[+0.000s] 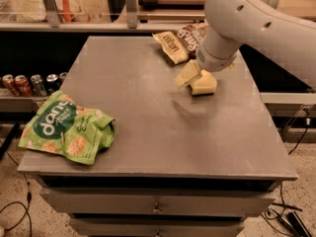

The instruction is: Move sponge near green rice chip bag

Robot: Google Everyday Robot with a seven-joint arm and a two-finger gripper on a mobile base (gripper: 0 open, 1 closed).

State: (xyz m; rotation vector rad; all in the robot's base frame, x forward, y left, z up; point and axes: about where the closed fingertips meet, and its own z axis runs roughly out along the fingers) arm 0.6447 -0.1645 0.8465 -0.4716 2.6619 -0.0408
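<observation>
Toward the far right of the one grey metal table [163,137], the single gripper [195,80] is open at the one small pale yellow foam sponge [205,85], which still rests on the surface. One brown-and-cream snack bag [178,41] lies just behind. One bright green foil rice chip bag [66,127] lies well apart at the front left corner. At least four drink cans [29,83] stand on a shelf to the left.

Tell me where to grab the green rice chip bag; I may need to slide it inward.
On the green rice chip bag, pinch the raised, crumpled fold at the end facing the table's middle, coming down from that side: the rest lies flat, and the other end sits at the edge. The end effector hangs across the table, near the brown snack bag.
</observation>
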